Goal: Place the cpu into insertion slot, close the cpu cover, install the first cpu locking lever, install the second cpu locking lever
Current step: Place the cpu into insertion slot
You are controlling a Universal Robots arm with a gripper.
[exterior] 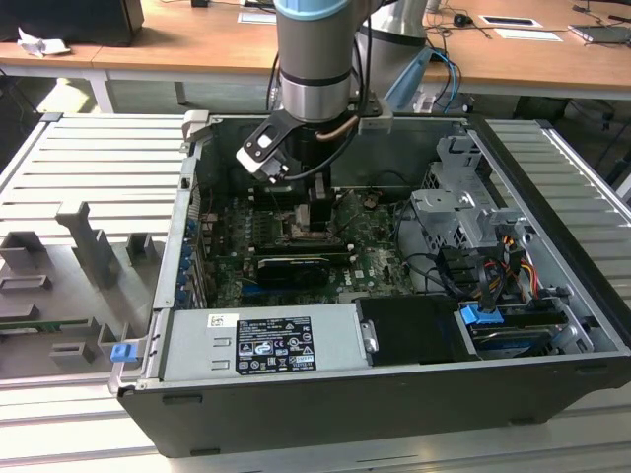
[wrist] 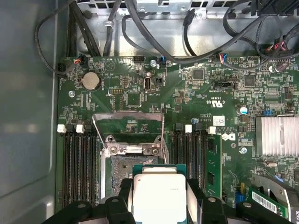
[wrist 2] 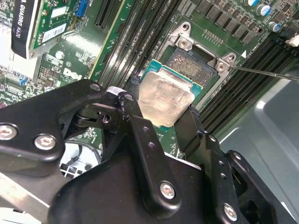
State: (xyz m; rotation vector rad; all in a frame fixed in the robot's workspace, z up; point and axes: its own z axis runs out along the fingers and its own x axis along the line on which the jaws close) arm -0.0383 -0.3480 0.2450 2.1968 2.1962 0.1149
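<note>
The arm (exterior: 314,59) reaches down into an open case (exterior: 394,419) that lies on its side on a slatted table (exterior: 79,168), with the gripper (exterior: 317,212) low over the middle of the green board (exterior: 380,261). In both wrist views the gripper (wrist 2: 161,112) (wrist: 160,198) is clamped on the cpu (wrist 2: 163,98) (wrist: 159,193), one black finger (wrist 2: 140,135) (wrist: 125,189) pressed to each opposite edge, silver top facing up. The cpu is not seated: it hangs above the board and overlaps one side of the slot (wrist 2: 191,60) (wrist: 119,179), whose dark recess lies bare beside it. A silver bracket (wrist: 131,150) with screws runs along the slot's far edge. A thin wire lever (wrist 2: 261,72) stretches away from one corner of that bracket, unlatched. I cannot make out the cover for certain. Rows of black memory sockets (wrist: 79,163) flank the slot on both sides. A long black card (exterior: 291,268) stands on the board just beside the slot, on the near side in the exterior view. A coin cell (wrist: 90,81) sits farther up the board, well apart from the gripper.
</note>
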